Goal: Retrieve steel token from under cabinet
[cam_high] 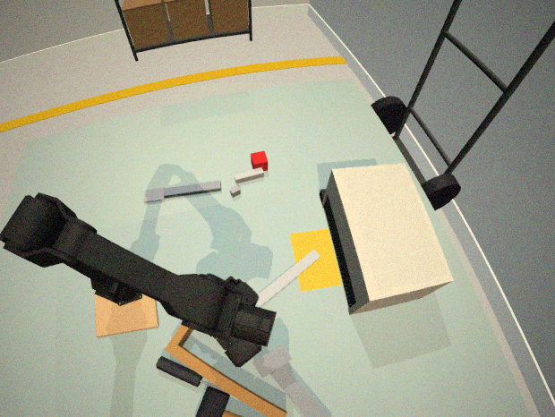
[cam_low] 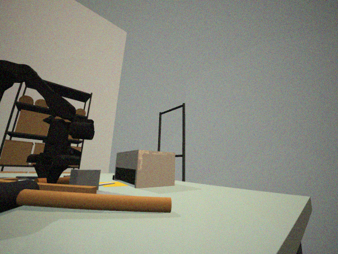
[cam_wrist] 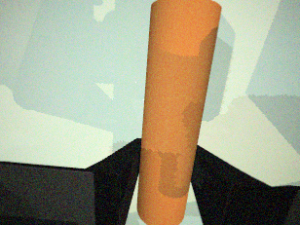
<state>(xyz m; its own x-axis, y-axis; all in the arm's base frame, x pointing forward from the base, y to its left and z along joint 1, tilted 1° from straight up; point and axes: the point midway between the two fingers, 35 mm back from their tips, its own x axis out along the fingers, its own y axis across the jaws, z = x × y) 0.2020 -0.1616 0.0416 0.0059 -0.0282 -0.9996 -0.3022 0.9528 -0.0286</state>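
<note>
My gripper point(cam_low: 52, 181) point(cam_wrist: 164, 146) is shut on the orange round handle point(cam_wrist: 180, 87) point(cam_low: 64, 180) of a tool, low over the table. A pale flat strip point(cam_high: 286, 278) point(cam_low: 107, 183) reaches out from under the hand, apparently the tool's blade. Its far end is over the yellow marked area point(cam_high: 311, 242) point(cam_low: 116, 183), short of the cabinet. The cabinet point(cam_high: 390, 228) point(cam_low: 155, 169) is a cream box with a dark opening point(cam_high: 339, 251) point(cam_low: 125, 175) along its bottom front. The steel token cannot be made out in any view. The fingertips are hidden in the top view.
An orange frame-like piece point(cam_high: 233, 383) and a black cylinder point(cam_high: 178, 370) lie near the hand. A grey bar point(cam_high: 192, 189), a red cube point(cam_high: 259, 159), a whitish block point(cam_high: 249, 174) and a small grey block point(cam_high: 234, 191) lie farther back. A thick orange rod point(cam_low: 94, 200) lies nearest the exterior camera.
</note>
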